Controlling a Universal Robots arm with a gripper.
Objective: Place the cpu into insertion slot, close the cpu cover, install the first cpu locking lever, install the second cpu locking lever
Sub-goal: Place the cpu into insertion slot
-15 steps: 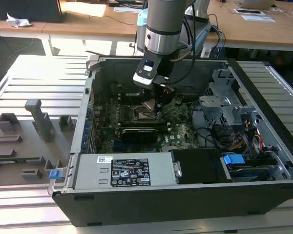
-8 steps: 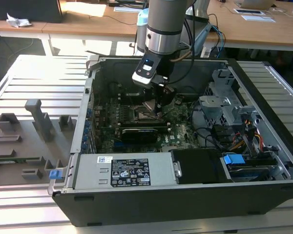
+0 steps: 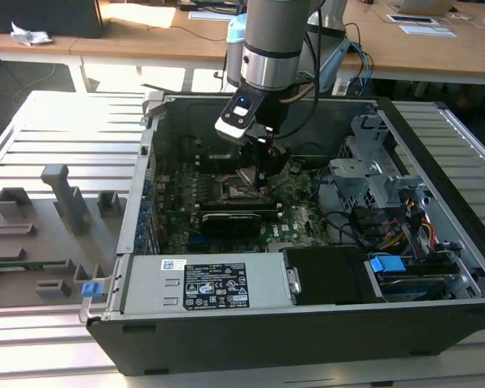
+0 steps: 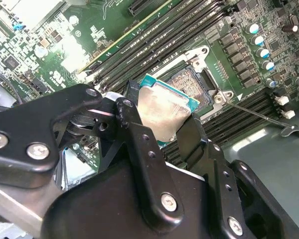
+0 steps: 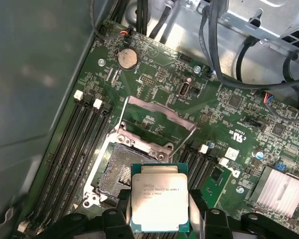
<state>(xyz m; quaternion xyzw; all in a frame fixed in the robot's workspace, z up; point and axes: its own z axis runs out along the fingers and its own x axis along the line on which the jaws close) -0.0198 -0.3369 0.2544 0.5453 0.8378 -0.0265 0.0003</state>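
Robotics lab: open computer case [image 3: 250,343] on slotted aluminium bench [image 3: 65,121], wooden desks [image 3: 162,40] behind.

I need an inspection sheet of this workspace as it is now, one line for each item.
surface: slotted metal table carrying an open computer case
job's things: cpu held above the motherboard, not seated; insertion slot empty; cpu cover raised open
clutter: grey fixture blocks on the table, at the exterior view's left
grippers: gripper inside the case, jaws shut on the cpu
cables: dark cables over the motherboard's edge, apart from the slot
surroundings: wooden desks behind the table
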